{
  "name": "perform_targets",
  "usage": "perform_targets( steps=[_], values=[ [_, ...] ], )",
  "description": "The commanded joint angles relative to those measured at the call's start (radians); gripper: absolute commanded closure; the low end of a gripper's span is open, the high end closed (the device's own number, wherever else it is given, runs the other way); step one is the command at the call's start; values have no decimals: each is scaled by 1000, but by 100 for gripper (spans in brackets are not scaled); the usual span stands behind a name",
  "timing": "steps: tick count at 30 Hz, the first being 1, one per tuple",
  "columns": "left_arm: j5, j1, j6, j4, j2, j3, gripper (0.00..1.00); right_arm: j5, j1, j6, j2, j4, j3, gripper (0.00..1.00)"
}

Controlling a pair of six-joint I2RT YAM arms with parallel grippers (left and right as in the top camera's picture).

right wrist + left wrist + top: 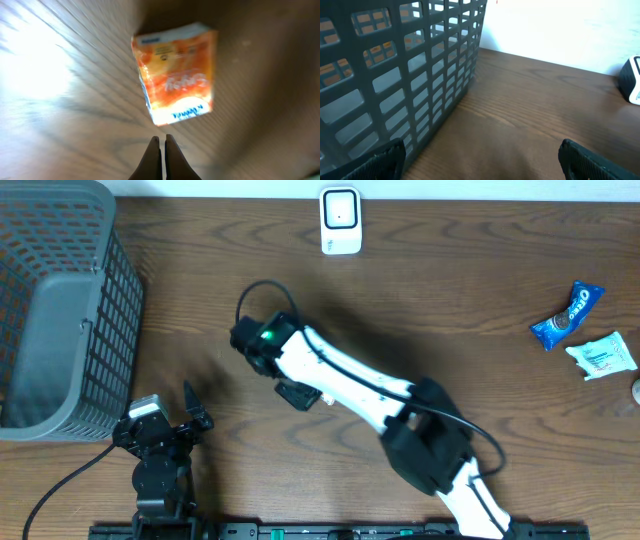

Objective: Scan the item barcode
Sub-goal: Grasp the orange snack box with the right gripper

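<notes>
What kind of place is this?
Likely a pretend shop checkout on a wooden table: there is a grey shopping basket, a small white stand that looks like a barcode scanner, and a blue snack packet at the side.

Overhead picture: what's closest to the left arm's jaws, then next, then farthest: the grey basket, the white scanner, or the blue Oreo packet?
From the left gripper:
1. Grey basket, close by on its left.
2. White scanner, at the back, near the middle.
3. Blue Oreo packet, far off on the right.
</notes>
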Motion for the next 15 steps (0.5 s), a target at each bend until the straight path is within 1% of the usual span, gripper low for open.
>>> perform_targets(
  steps=[1,2,3,4,5,6,12,15],
  values=[
    [-8,-4,6,-10,-1,-29,2,-77,-24,246,-142,19,47,77],
    [-8,-4,6,-10,-1,-29,2,-89,-30,351,-156,21,47,66],
    [-8,-4,6,-10,-1,-29,2,-100,-37,462,-167,18,47,44],
    [-8,-4,6,-10,-1,-29,2,-110,-46,573,-175,15,47,24],
    [-8,-4,6,-10,-1,-29,2,-115,-54,655,-178,16,47,4],
    [-8,-4,6,-10,-1,-29,2,-117,-61,713,-178,16,46,1],
    [-8,-4,6,-10,-1,-29,2,-205,-98,974,-174,3,1,1],
    [-8,-4,6,-10,-1,-29,2,-206,-106,1091,-174,15,-46,1]
  ],
)
